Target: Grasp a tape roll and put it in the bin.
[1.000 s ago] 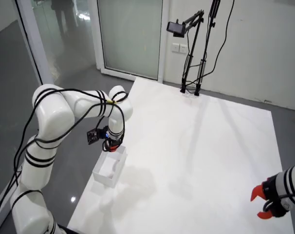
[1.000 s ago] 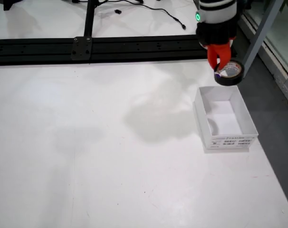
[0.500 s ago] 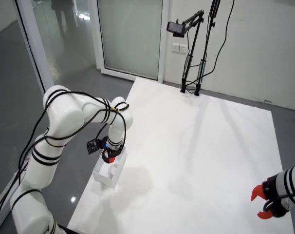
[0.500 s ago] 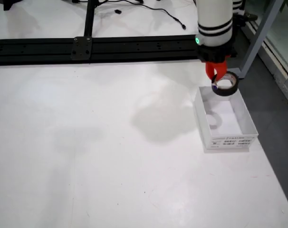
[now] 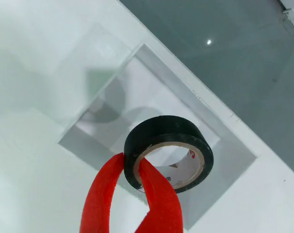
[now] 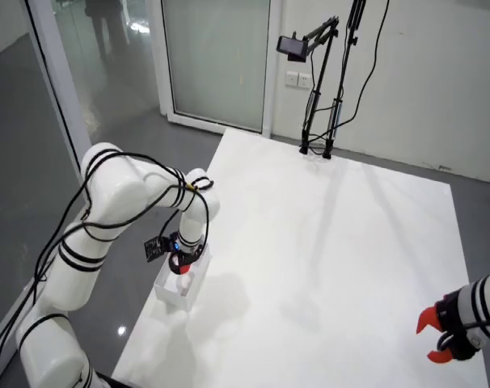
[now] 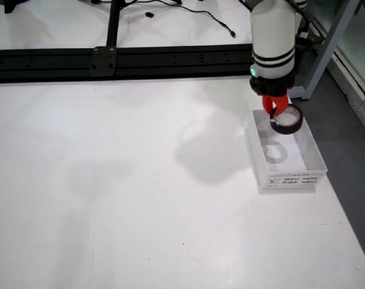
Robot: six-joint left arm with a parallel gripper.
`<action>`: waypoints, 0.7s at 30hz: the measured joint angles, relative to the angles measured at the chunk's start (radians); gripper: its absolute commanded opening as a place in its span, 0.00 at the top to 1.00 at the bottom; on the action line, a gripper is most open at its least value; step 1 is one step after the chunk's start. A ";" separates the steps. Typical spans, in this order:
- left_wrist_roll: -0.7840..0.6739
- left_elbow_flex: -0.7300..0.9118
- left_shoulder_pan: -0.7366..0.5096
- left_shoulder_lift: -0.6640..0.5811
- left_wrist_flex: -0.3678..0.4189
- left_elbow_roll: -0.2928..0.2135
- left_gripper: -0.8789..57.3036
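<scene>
In the view that rides on the gripper, the red gripper [image 5: 132,187] is closed on the wall of a black tape roll [image 5: 169,151], one finger outside the ring and one inside it. The roll hangs just above the open white bin [image 5: 152,87], over its inside. In the view from above, the roll [image 7: 287,119] sits over the bin's [image 7: 286,174] far end, near the table [image 7: 128,192] edge. Beyond, a black rail [image 7: 110,60] crosses the table.

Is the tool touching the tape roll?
Touching: the view riding on the tool shows one red finger inside and one outside the tape roll, pinching its wall.
</scene>
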 measured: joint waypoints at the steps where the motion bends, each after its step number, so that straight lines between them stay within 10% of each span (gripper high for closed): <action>1: -0.002 0.000 0.002 0.002 -0.004 0.003 0.85; 10: -0.018 0.002 0.010 0.017 -0.057 0.029 0.69; 15: -0.023 0.002 0.009 0.022 -0.085 0.040 0.99; 21: -0.025 0.001 0.005 0.025 -0.106 0.048 1.00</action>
